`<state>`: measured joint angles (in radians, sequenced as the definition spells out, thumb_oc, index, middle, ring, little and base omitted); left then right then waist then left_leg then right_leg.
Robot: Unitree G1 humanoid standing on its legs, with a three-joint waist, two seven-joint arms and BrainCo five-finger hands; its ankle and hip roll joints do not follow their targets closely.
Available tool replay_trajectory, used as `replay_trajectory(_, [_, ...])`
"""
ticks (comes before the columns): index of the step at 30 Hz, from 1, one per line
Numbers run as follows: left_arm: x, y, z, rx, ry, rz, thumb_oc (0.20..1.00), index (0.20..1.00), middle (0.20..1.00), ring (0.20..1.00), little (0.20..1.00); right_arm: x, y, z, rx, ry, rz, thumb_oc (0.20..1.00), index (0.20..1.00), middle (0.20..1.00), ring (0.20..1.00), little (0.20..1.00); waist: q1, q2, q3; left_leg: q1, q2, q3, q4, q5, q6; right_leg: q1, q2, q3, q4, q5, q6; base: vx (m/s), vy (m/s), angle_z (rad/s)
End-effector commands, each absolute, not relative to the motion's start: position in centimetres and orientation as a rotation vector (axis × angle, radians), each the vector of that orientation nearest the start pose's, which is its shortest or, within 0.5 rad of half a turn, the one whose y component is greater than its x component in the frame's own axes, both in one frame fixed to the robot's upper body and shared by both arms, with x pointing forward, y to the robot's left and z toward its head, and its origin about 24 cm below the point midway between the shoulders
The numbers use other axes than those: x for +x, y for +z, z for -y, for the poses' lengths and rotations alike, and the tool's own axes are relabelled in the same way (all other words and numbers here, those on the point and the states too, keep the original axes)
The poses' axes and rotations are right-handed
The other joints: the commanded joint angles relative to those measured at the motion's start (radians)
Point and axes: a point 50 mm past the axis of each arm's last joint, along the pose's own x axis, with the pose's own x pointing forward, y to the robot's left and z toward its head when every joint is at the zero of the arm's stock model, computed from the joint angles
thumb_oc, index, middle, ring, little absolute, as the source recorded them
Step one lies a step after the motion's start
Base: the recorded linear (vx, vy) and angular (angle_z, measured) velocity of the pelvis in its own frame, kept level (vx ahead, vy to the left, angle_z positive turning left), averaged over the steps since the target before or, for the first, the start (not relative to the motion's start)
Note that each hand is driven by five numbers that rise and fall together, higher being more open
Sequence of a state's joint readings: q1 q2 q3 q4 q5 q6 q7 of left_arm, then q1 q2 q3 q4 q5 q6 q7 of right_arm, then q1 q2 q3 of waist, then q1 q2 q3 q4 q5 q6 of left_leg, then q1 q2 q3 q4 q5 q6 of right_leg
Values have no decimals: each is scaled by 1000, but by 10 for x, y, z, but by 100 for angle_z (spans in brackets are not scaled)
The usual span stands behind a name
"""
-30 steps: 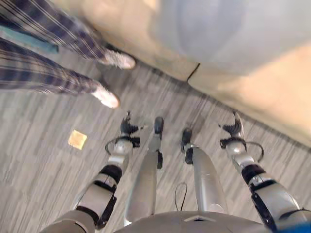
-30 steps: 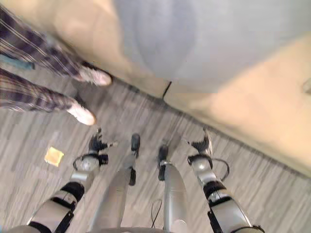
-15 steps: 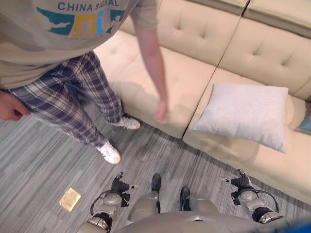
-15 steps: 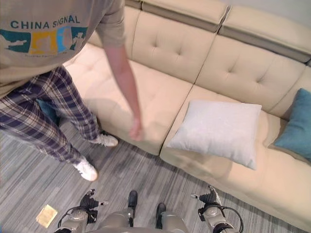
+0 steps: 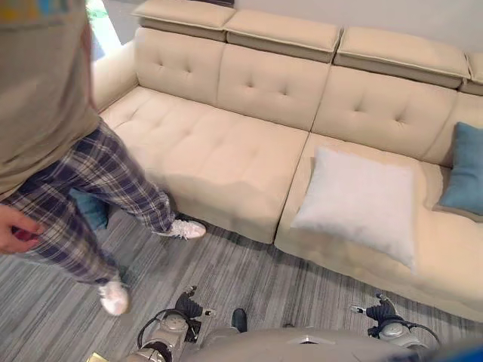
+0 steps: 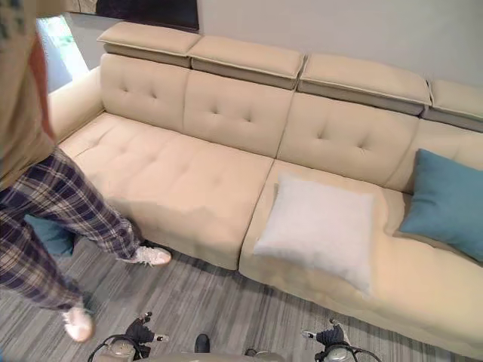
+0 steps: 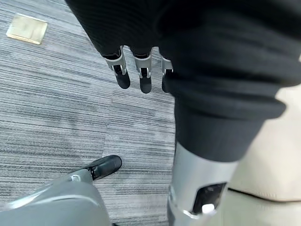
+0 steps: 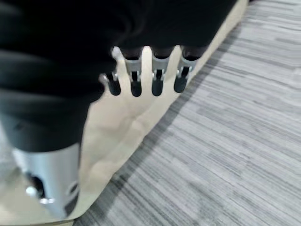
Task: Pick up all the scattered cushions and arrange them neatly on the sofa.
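Observation:
A white cushion (image 5: 358, 200) lies on the cream sofa's (image 5: 219, 151) right seat, its top edge near the backrest. A teal cushion (image 6: 445, 200) leans on the backrest at the far right. Another teal cushion (image 5: 90, 210) sits on the floor by the sofa's left end, partly hidden behind a person's legs. My left hand (image 5: 185, 308) hangs low over the carpet with straight fingers (image 7: 134, 70), holding nothing. My right hand (image 5: 381, 313) hangs low in front of the sofa's base, its fingers (image 8: 146, 77) straight and empty too.
A person (image 5: 68, 188) in plaid trousers stands at the left, between me and the sofa's left end. A small tan square (image 7: 27, 28) lies on the grey striped carpet (image 5: 249, 271). The sofa's left seat is bare.
The camera has tilted up, so more of the sofa shows. The person has drawn the arm back and stepped left. Both hands still hang low and empty.

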<state>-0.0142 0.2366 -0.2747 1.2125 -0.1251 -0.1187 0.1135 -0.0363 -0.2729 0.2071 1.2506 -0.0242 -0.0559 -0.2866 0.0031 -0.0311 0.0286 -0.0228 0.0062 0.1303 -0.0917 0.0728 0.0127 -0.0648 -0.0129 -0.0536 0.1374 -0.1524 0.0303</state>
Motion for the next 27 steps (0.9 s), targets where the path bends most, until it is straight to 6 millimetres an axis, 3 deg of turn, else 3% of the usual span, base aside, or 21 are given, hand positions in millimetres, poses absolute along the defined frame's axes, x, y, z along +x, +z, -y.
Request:
replay_trajectory(1, [128, -151, -224, 296, 109, -1032, 1000, 1000, 1000, 1000, 1000, 124, -146, 252, -598, -197, -1062, 1000, 1000, 1000, 1000, 1000, 25, -38, 60, 24, -37, -37, 26, -136, -8, 2, -73, -157, -126, 169, 106, -116, -97, -85])
replay_trajectory(3, [129, -151, -227, 295, 121, -1027, 1000, 1000, 1000, 1000, 1000, 127, -145, 252, -599, -200, -1054, 1000, 1000, 1000, 1000, 1000, 27, -39, 65, 23, -29, -24, 28, -132, -14, -2, -79, -193, -123, 169, 108, -54, -121, -120])
replay_trajectory(7, [130, -150, -227, 298, 122, -1027, 1000, 1000, 1000, 1000, 1000, 127, -144, 255, -576, -228, -1052, 1000, 1000, 1000, 1000, 1000, 12, -40, 62, 19, -27, -21, 41, -136, -19, 12, -63, -168, -147, 159, 94, 28, -127, -11])
replay_trajectory(13, [136, -150, -219, 269, 120, -1024, 1000, 1000, 1000, 1000, 1000, 122, -144, 258, -545, -268, -1059, 1000, 1000, 1000, 1000, 1000, -12, -35, 75, -10, -1, -45, 183, -186, -31, 47, -31, -133, -167, 136, 51, 58, -116, -1])
replay_trajectory(17, [146, -148, -208, 233, 116, -986, 1000, 1000, 1000, 1000, 1000, 121, -143, 262, -562, -279, -1063, 1000, 1000, 1000, 1000, 1000, 11, -45, 100, -103, -71, -180, 245, -182, -39, 49, -26, -108, -174, 135, 42, 26, -21, -20])
replay_trajectory(19, [149, -148, -205, 230, 112, -977, 1000, 1000, 1000, 1000, 1000, 122, -143, 263, -581, -274, -1066, 1000, 1000, 1000, 1000, 1000, 34, -56, 110, -199, -147, -266, 263, -148, -47, 41, -11, -73, -179, 145, 46, 69, 40, -20])
replay_trajectory(21, [143, -150, -205, 219, 119, -997, 1000, 1000, 1000, 1000, 1000, 120, -144, 262, -590, -259, -1072, 1000, 1000, 1000, 1000, 1000, 45, -47, 100, -164, -146, -300, 217, -145, -33, 42, 10, -38, -173, 134, 47, 122, 79, -70])
replay_trajectory(24, [133, -153, -212, 229, 133, -1032, 1000, 1000, 1000, 1000, 1000, 120, -144, 260, -580, -258, -1072, 1000, 1000, 1000, 1000, 1000, 49, -46, 93, -125, -130, -285, 187, -137, -16, 45, 3, -22, -129, 116, 52, 130, 158, -115])
replay_trajectory(27, [135, -149, -226, 241, 172, -1017, 1000, 1000, 1000, 1000, 1000, 137, -140, 255, -569, -242, -1018, 1000, 1000, 1000, 1000, 1000, 75, -37, 110, -87, -109, -225, 177, -147, 21, -22, -16, -17, 40, 103, 88, 66, 154, -111])
